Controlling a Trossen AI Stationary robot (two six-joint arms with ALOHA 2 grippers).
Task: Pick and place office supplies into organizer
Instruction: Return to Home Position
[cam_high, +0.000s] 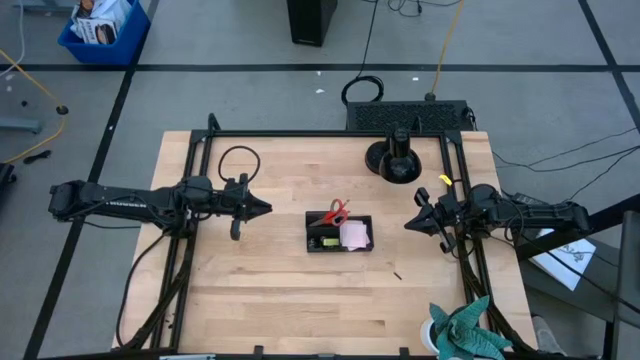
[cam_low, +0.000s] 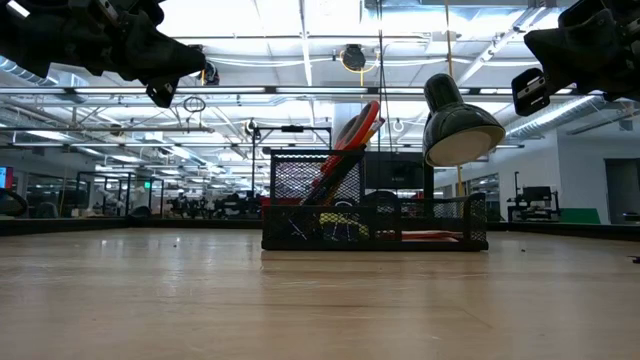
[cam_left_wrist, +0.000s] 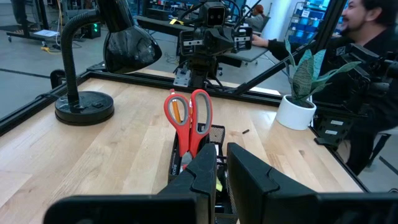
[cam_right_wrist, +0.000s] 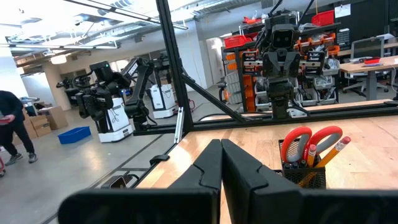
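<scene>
The black mesh organizer (cam_high: 338, 240) stands at the table's middle. Red-handled scissors (cam_high: 338, 211) stick upright out of its far-left compartment, with orange pencils (cam_right_wrist: 336, 149) beside them. A pink sticky pad (cam_high: 355, 234) lies in its right compartment. A yellow-green thing (cam_low: 345, 222) shows through the mesh. My left gripper (cam_high: 266, 208) hovers slightly open to the organizer's left, well above the table. My right gripper (cam_high: 407, 224) hovers shut to its right at a like height (cam_low: 535, 90). A tiny dark thing (cam_high: 397, 275) lies on the wood near-right of the organizer.
A black desk lamp (cam_high: 395, 158) stands on its round base behind the organizer, toward the far edge. A potted plant (cam_high: 465, 330) sits at the near right corner. A black frame rail (cam_high: 330, 133) runs along the table's far edge. A person (cam_left_wrist: 367, 25) sits beyond the right side.
</scene>
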